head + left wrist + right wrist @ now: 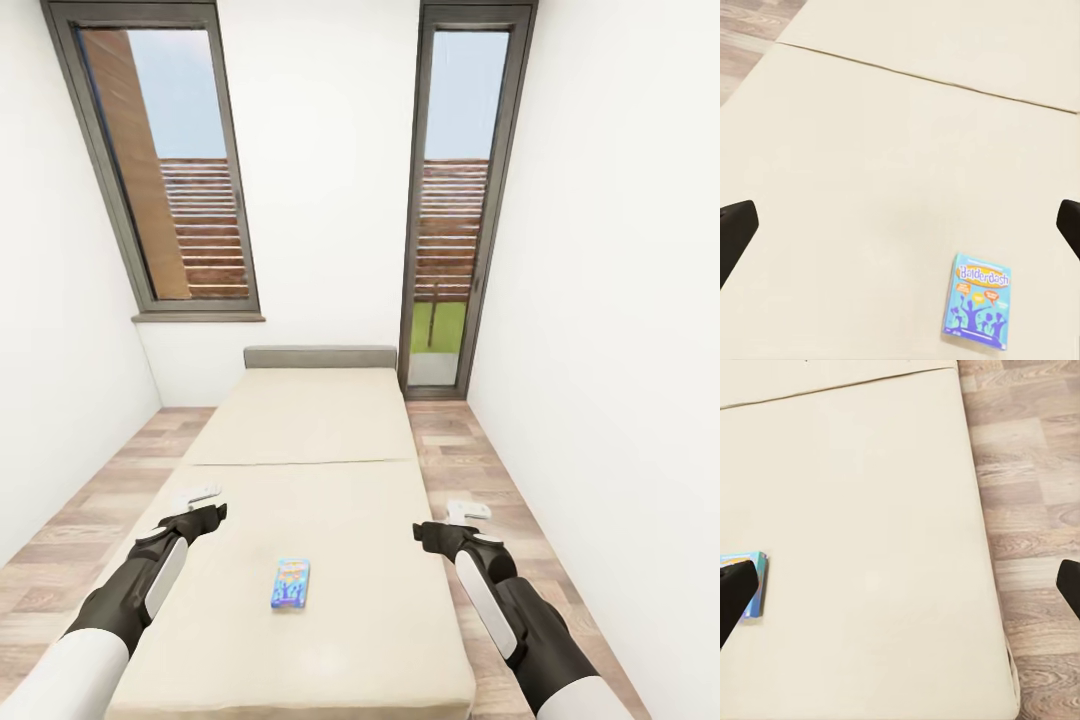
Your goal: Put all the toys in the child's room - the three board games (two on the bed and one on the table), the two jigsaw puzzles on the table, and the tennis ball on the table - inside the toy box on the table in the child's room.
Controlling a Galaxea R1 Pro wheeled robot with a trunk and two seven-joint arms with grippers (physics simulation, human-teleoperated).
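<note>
One board game (290, 584), the small blue box with cartoon figures, lay flat on the near half of the bed (330, 420), roughly midway between the two arms and well short of the seam across the mattress. Its long axis ran along the bed's length, toward the headboard, with only a slight tilt; in the left wrist view its printed title sat at the end toward the seam. The left gripper (197, 498) hovered over the mattress, inside its left edge, and the right gripper (467, 512) over the mattress near its right edge, with only its right finger over the wood floor (560, 560); both had their jaws wide apart and empty. By my reading the step in hand was fetching this game from the bed, and nothing was yet grasped. The next move likely called for lowering one gripper inward over the box and closing across its short width, perhaps after nudging it toward an edge.
</note>
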